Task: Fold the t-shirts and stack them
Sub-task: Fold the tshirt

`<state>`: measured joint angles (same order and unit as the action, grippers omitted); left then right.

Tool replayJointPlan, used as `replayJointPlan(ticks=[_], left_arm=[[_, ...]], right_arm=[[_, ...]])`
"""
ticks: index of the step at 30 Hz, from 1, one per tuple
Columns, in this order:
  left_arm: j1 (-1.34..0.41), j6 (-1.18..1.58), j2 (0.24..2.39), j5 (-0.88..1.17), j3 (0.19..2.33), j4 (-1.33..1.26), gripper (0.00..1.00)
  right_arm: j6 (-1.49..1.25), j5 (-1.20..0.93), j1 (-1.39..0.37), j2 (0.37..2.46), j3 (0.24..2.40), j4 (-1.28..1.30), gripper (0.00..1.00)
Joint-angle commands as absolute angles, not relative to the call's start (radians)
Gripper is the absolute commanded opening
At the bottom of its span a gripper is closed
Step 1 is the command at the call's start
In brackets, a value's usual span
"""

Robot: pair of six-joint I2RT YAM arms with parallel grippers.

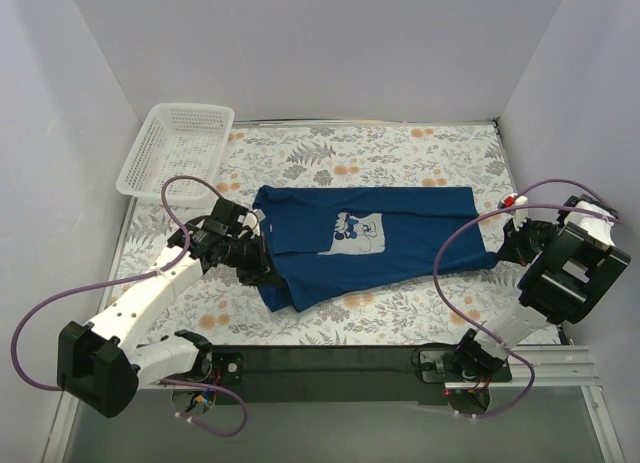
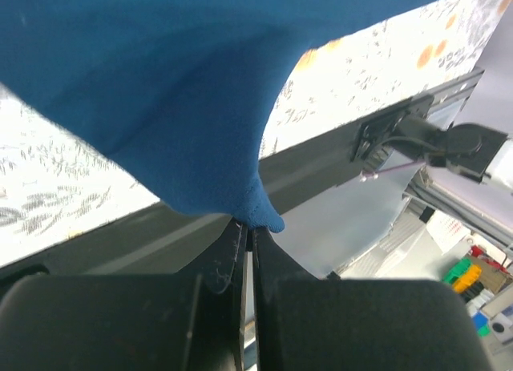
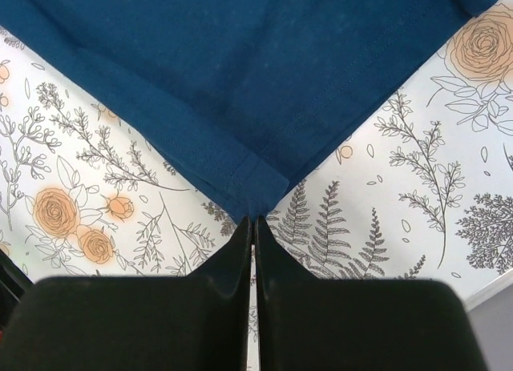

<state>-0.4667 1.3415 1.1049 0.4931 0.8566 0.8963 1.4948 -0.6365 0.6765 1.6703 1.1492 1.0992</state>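
Left tool (image 2: 247,229) is pinched shut on a bunched corner of the navy t-shirt (image 2: 160,90), with that bit of cloth raised off the flowered counter (image 2: 48,187). Right tool (image 3: 254,223) has its tips pressed together on the hemmed corner at the shirt's other end, low against the counter. Seen from above, the t-shirt lies stretched sideways across the middle of the counter between the two tools, its pale print (image 1: 356,233) facing up. A white basket (image 1: 178,148) sits at the far left corner.
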Motion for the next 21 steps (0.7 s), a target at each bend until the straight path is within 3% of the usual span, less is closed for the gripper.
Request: replayJointPlan(ticks=[1, 21], left_arm=[[-0.46, 1.333, 1.121, 0.471, 0.925, 0.835, 0.0], [-0.37, 1.309, 1.229, 0.465, 1.072, 0.763, 0.0]], right_arm=[[1.448, -0.666, 0.667, 1.701, 1.201, 1.1, 0.01], [1.313, -0.692, 0.598, 1.775, 1.236, 1.012, 0.01]])
